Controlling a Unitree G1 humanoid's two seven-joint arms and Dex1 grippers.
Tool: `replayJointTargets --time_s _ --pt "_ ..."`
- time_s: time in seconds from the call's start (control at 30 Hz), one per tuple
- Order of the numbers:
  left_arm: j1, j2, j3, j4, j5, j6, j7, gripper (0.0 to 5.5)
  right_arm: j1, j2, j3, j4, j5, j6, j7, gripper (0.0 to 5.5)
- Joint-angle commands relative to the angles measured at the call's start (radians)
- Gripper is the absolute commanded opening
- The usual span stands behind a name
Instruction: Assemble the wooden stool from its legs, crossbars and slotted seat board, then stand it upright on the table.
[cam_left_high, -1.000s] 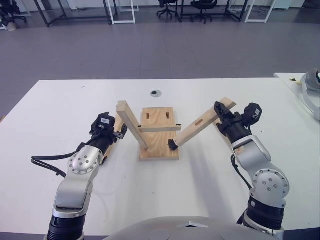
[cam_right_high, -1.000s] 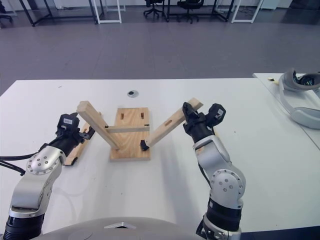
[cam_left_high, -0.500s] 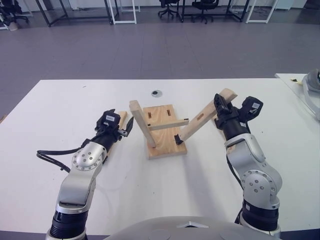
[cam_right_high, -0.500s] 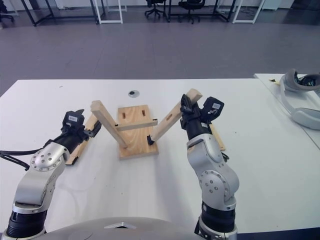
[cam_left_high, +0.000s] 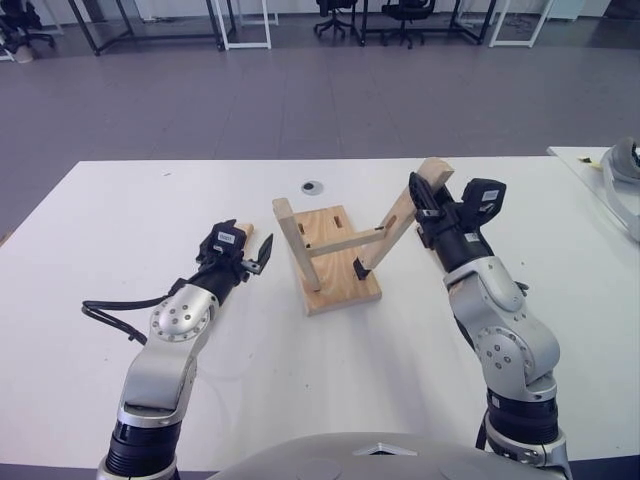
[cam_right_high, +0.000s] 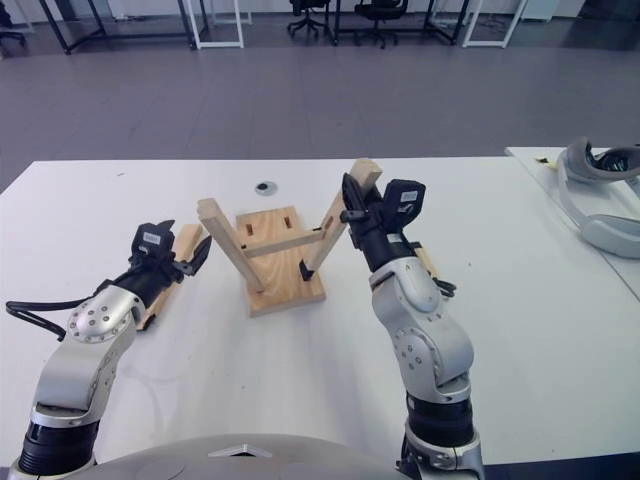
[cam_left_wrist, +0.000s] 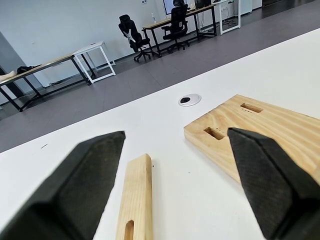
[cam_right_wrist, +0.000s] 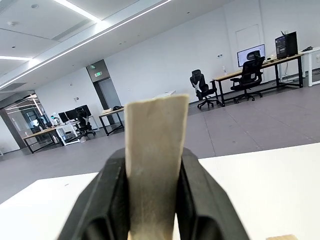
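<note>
The slotted seat board (cam_left_high: 342, 288) lies flat on the white table. Only the left leg (cam_left_high: 296, 245) stands in it, with a crossbar reaching toward the right leg (cam_left_high: 402, 218) but not yet in it. My right gripper (cam_left_high: 428, 200) is shut on the upper end of the right leg (cam_right_wrist: 152, 165). My left gripper (cam_left_high: 250, 252) is open, low over the table to the left of the board. A loose leg (cam_left_wrist: 136, 200) lies flat below its fingers (cam_left_wrist: 85, 180). The seat board (cam_left_wrist: 260, 125) lies just beyond it.
A round cable grommet (cam_left_high: 312, 187) sits in the table behind the board. Another loose wooden piece (cam_right_high: 425, 262) lies behind my right arm. A headset (cam_right_high: 600, 195) rests on the neighbouring table at the far right. A black cable (cam_left_high: 105, 325) trails from my left arm.
My right gripper has swung its leg up and leftward to a steeper angle. The board with the other leg has turned and slid right. My left gripper has advanced slightly toward the board.
</note>
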Motion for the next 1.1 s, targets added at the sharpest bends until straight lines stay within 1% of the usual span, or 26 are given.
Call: replayJointTargets --time_s 0.03,0.13,0.33,0.37,0.43,0.53,0.6,0.73,0.8,0.87,0.93,0.97,1.1 --pt "-0.012 -0.001 0.001 0.012 0.009 0.001 0.001 3.77 0.079 -0.046 0.006 0.012 -0.067 0.102 -0.020 1.01" --pt "-0.014 -0.004 -0.002 0.013 0.012 0.000 0.005 3.77 0.102 -0.020 0.008 -0.029 -0.101 0.211 -0.127 1.01" --pt "-0.022 -0.001 -0.001 0.009 0.013 0.005 0.004 3.77 0.071 0.076 -0.088 -0.022 -0.074 0.440 -0.303 1.01" --pt "-0.022 0.000 0.000 0.008 0.013 0.006 0.004 3.77 0.063 0.074 -0.086 -0.034 -0.081 0.475 -0.311 1.01" --pt "-0.028 -0.004 -0.005 0.005 0.014 0.011 0.007 3.77 0.061 0.039 -0.037 -0.057 -0.098 0.515 -0.292 1.01" --pt "-0.052 -0.017 -0.016 0.012 0.013 0.012 0.013 3.77 0.068 -0.034 0.021 -0.078 -0.112 0.516 -0.229 1.02" --pt "-0.073 -0.028 -0.017 0.026 0.014 0.007 0.020 3.77 0.051 -0.044 0.003 -0.075 -0.099 0.491 -0.203 1.02" --pt "-0.085 -0.050 -0.038 0.038 0.022 0.003 0.032 3.77 -0.028 0.011 -0.098 -0.056 -0.048 0.429 -0.203 1.02" --pt "-0.085 -0.055 -0.046 0.040 0.026 0.000 0.034 3.77 -0.074 0.058 -0.168 -0.038 -0.004 0.408 -0.214 1.02" --pt "-0.088 -0.060 -0.051 0.041 0.029 0.000 0.039 3.77 -0.111 0.106 -0.236 -0.019 0.052 0.403 -0.226 1.02" --pt "-0.092 -0.067 -0.058 0.041 0.030 0.001 0.046 3.77 -0.123 0.132 -0.277 -0.004 0.098 0.418 -0.225 1.02" --pt "-0.091 -0.068 -0.061 0.038 0.030 0.002 0.050 3.77 -0.123 0.134 -0.286 0.000 0.113 0.427 -0.220 1.02" --pt "-0.089 -0.070 -0.066 0.037 0.026 0.003 0.051 3.77 -0.127 0.066 -0.292 0.034 0.117 0.420 -0.151 1.02"
